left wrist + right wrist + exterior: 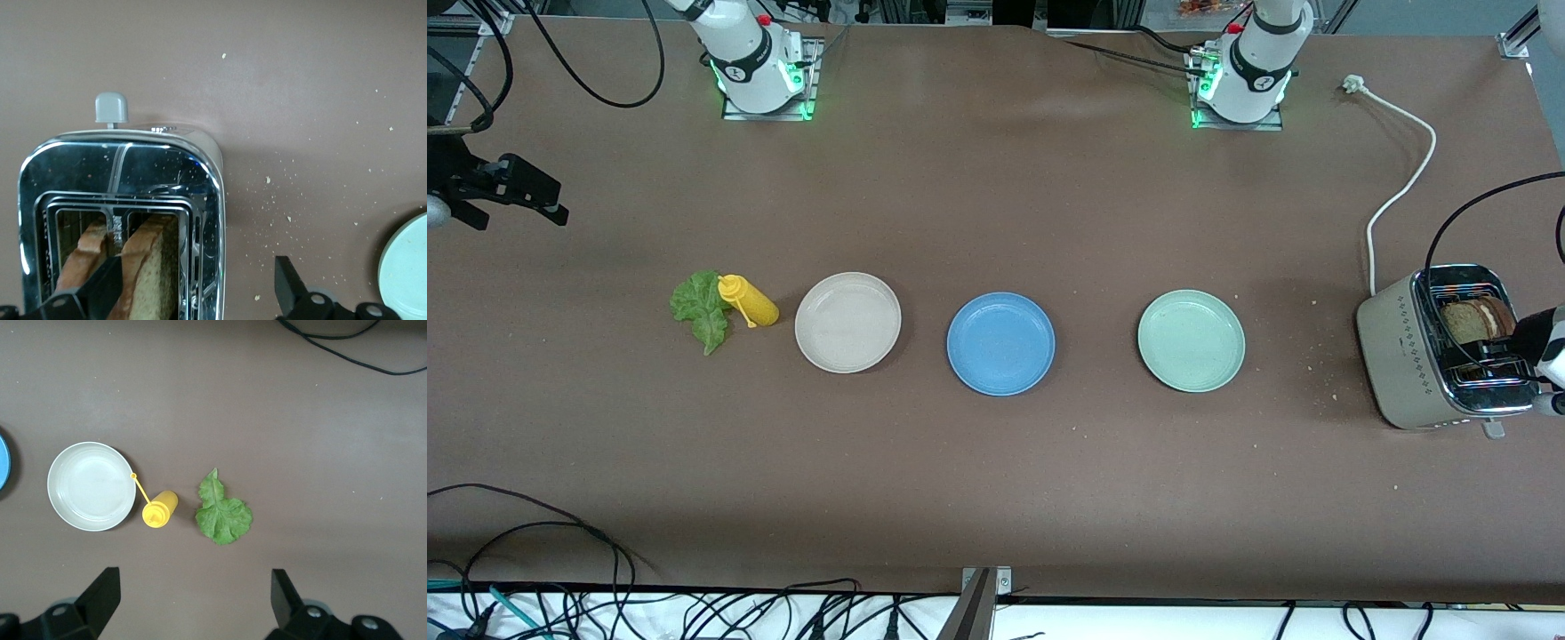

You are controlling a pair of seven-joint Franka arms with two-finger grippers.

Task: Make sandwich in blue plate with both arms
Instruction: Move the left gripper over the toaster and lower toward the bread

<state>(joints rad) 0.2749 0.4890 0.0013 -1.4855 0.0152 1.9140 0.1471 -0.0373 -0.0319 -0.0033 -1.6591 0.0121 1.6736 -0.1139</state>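
presently on the brown table (996, 498), listed from the right arm's end to the left arm's end:

- lettuce leaf (698, 308): ruffled, green, lying flat; a yellow squeeze bottle (749, 300) stands upright just beside it, nozzle pointing away from the leaf.
- beige plate (847, 321): next along, just beside the bottle, nothing on it.
- blue plate (1000, 343): middle of the row, nothing on it, slightly nearer the front camera than its neighbours.
- mint-green plate (1191, 340): next along, apart from the blue one, nothing on it.
- toaster (1405, 351): beige body with chrome top, at the left arm's end; two bread slices (127, 267) stand upright in its slots. a white power cord (1400, 182) runs from it toward the left arm's base, plug lying loose. crumbs scattered on the table around it.

grippers:
- left gripper (197, 293): over the toaster, jaws wide apart, one finger above the slot with the bread, the other out past the toaster's side; clamped on nothing.
- right gripper (193, 603): up in the air at the right arm's end of the table, over bare table near the lettuce leaf, jaws wide apart, holding nothing.
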